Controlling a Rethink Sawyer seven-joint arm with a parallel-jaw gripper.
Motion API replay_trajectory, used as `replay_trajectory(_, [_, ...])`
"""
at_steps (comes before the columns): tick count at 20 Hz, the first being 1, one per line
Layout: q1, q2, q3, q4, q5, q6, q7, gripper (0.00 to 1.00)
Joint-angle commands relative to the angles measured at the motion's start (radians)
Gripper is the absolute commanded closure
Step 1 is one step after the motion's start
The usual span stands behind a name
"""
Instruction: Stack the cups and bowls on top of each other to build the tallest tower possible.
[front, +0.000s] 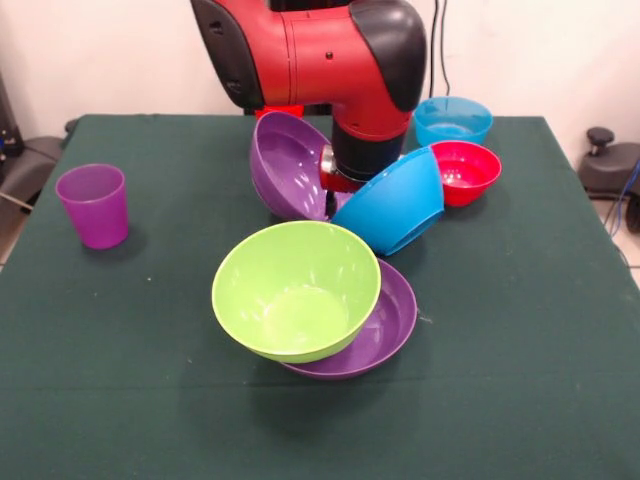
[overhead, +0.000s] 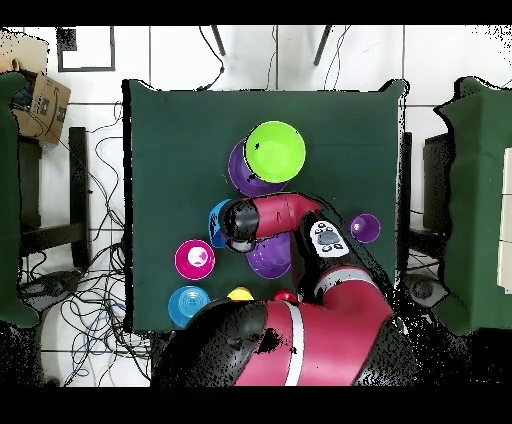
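**Kid:** Four big bowls are sitting in the middle of the tabletop (front: 120, 400) in the front view. What is the arm (front: 340, 60) doing?

**Helper:** It is reaching down between the tipped purple bowl (front: 285, 165) and the tipped blue bowl (front: 400, 200). I think it is working on the tower right now, trying to set a bowl in place. The jaws are hiding behind the blue bowl, so I cannot tell if they are apart, together, or holding something.

**Kid:** Where is the tower?

**Helper:** It is nearer the camera. The lime green bowl (front: 297, 290) is leaning on the flat purple bowl (front: 395, 325). Both tipped bowls are standing on their edges just behind it, touching the arm.

**Kid:** Is anything inside the bowls?

**Helper:** No. The lime green one is looking empty. The small red bowl (front: 465, 170) and the small light blue bowl (front: 453, 120) are empty too, and so is the purple cup (front: 93, 205), which is standing alone well apart.

**Kid:** And from above?

**Helper:** The lime green bowl (overhead: 275, 152) is covering part of a purple bowl (overhead: 240, 172). The arm (overhead: 285, 212) is lying over another purple bowl (overhead: 270, 258). A bit of yellow (overhead: 240, 294) and a bit of red (overhead: 285, 296) are peeking out by the robot, maybe cups.

**Kid:** What next?

**Helper:** I think a tipped bowl needs turning flat and centring over the lime green one, or the heap may slide.
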Motion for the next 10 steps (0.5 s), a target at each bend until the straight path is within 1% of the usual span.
replay_trajectory(1, [0.033,0.052,0.042,-0.081,-0.011,-0.117,0.049,0.00])
replay_trajectory(6, [0.013,0.029,0.049,-0.047,-0.018,-0.161,0.045,0.00])
replay_trajectory(10, [0.006,0.019,0.049,-0.052,-0.010,-0.131,0.030,0.00])
